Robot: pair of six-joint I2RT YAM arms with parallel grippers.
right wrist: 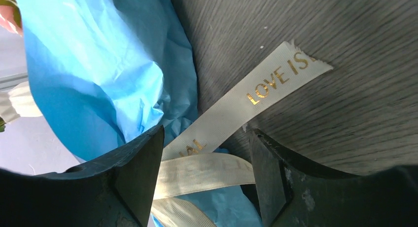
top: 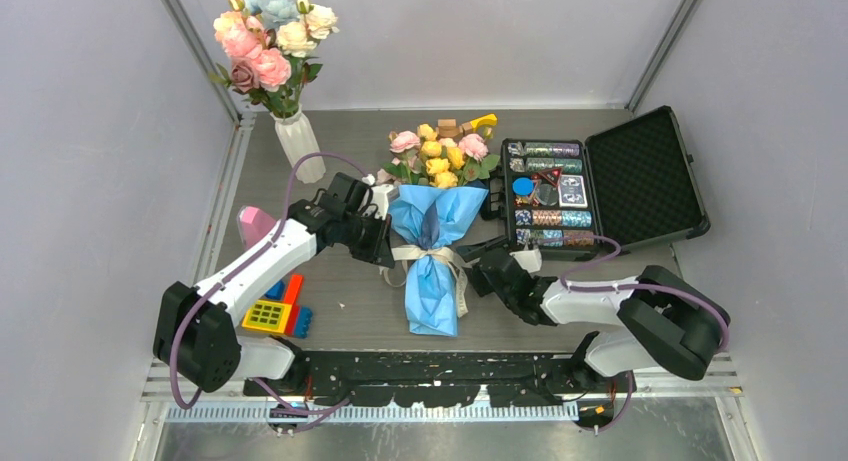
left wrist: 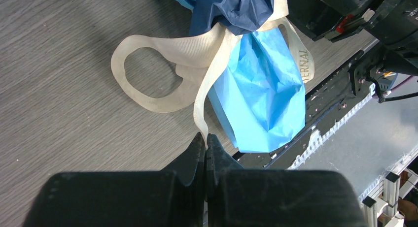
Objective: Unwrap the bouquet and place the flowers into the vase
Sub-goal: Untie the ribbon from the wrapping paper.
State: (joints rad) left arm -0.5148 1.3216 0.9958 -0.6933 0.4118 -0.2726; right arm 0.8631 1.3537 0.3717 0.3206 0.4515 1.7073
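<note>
Lying flat: bouquet (top: pixel 436 243), crinkled light-blue wrap (left wrist: pixel 266 99), cream ribbon (left wrist: pixel 167 45) | left gripper (left wrist: pixel 205 137) closed, seemingly pinching ribbon | right gripper (right wrist: pixel 207 138) agape

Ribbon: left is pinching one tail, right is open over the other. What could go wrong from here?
1. The left gripper is shut on a ribbon tail, but nothing pins the bouquet. A pull may drag the whole bundle instead of loosening the bow.
2. The right gripper straddles the lettered tail with the wrap right beside one finger. Closing may well catch paper too and tear it.
</note>
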